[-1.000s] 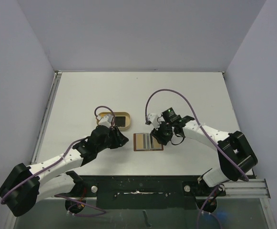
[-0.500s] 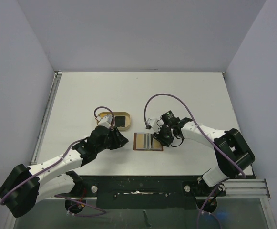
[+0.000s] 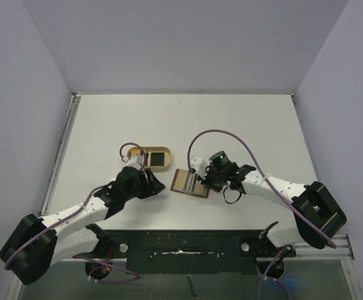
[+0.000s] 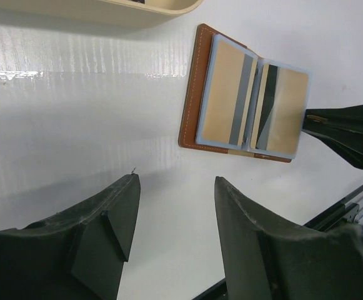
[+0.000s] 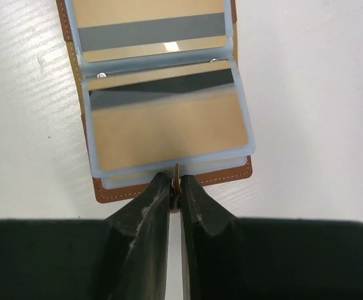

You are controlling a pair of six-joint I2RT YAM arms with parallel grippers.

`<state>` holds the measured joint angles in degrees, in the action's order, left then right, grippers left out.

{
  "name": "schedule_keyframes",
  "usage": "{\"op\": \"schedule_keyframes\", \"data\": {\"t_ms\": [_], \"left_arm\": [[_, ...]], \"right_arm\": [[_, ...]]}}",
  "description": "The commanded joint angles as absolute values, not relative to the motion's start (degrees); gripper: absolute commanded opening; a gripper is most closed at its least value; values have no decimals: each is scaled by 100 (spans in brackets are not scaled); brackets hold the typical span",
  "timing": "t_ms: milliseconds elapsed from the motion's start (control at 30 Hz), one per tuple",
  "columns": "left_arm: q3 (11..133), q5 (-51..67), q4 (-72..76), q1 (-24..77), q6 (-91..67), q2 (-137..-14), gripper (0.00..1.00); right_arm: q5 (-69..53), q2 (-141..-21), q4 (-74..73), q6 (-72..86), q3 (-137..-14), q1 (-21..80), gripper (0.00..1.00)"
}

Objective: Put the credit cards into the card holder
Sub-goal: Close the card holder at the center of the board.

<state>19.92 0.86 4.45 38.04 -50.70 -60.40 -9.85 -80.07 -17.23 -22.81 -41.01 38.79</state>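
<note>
**Right gripper pinches the open card holder by its edge while the left gripper waits, spread**

The right gripper (image 5: 175, 187) is pressed together on the small tab (image 5: 176, 177) at the near edge of the card holder (image 5: 162, 134). The holder lies open on the white bench (image 3: 231, 125), directly ahead of that gripper, with its striped clear sleeves facing up. The left gripper (image 4: 175, 184) is spread wide and holds nothing. The holder sits ahead of it and to its right, apart from it. A tan tray (image 3: 133, 152) lies just beyond the left gripper with a dark card (image 3: 159, 159) inside, not yet in the holder.

The grip is on a very thin tab, so it could slip free. A pull from one edge could also swing the holder further round, or fold a leaf over and hide the sleeves. Either would leave the slots badly placed for a card.

Half a second ago the holder lay square to the bench. Now it is skewed, its far end swung towards the left gripper, and the right gripper has turned a little.
</note>
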Motion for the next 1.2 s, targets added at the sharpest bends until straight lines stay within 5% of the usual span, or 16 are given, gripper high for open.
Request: {"op": "schedule_keyframes", "data": {"t_ms": [0,633,1167], "left_arm": [[2105,277,938,3725,-4977,-6266,50],[2790,590,2310,3924,-5503,-8372,50],[2969,1201,3513,4256,-6578,-8371,50]], "right_arm": [[-981,-7642,-906,-1991,-3850,3885,6],[-525,-7681,232,-923,-3480,3950,7],[-633,-7748,1318,397,-3262,3997,8]]}}
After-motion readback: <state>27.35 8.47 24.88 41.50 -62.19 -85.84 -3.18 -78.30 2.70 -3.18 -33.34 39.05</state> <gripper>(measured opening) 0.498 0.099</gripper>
